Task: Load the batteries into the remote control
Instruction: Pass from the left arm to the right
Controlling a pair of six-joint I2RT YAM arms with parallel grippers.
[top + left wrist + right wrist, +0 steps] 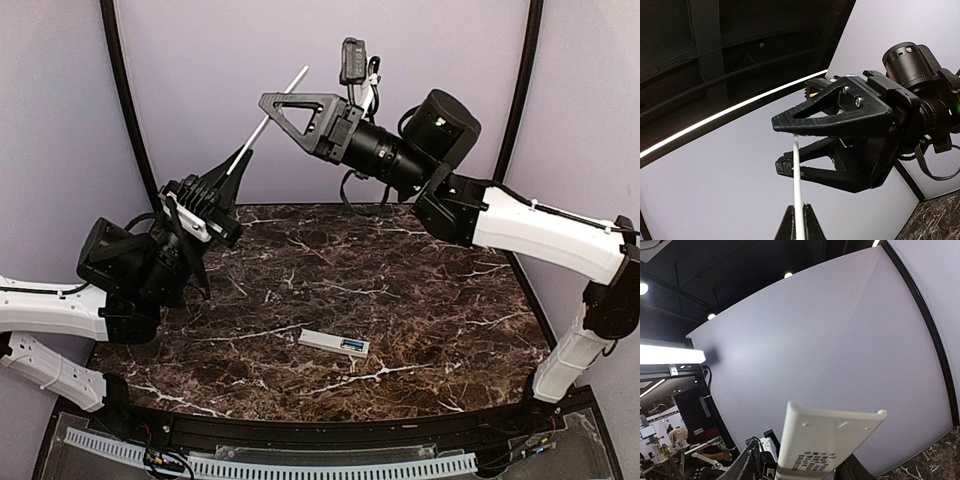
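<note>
The remote control (325, 340) lies on the marble table with its recess up, and one blue battery (352, 346) shows at its right end. High above the table, my left gripper (226, 172) (799, 220) is shut on the lower end of the thin white cover strip (255, 135) (797, 185). The strip slants up to the right. My right gripper (268, 102) (776, 145) (805, 467) reaches in from the right with its jaws on either side of the strip's upper part (830, 435). A gap still shows beside the left finger (746, 464).
The dark marble table (420, 300) has a black rim along its near edge. Pale curved walls and two black posts (128, 110) enclose the back. A small black device (352, 60) is mounted on the wrist of the right arm.
</note>
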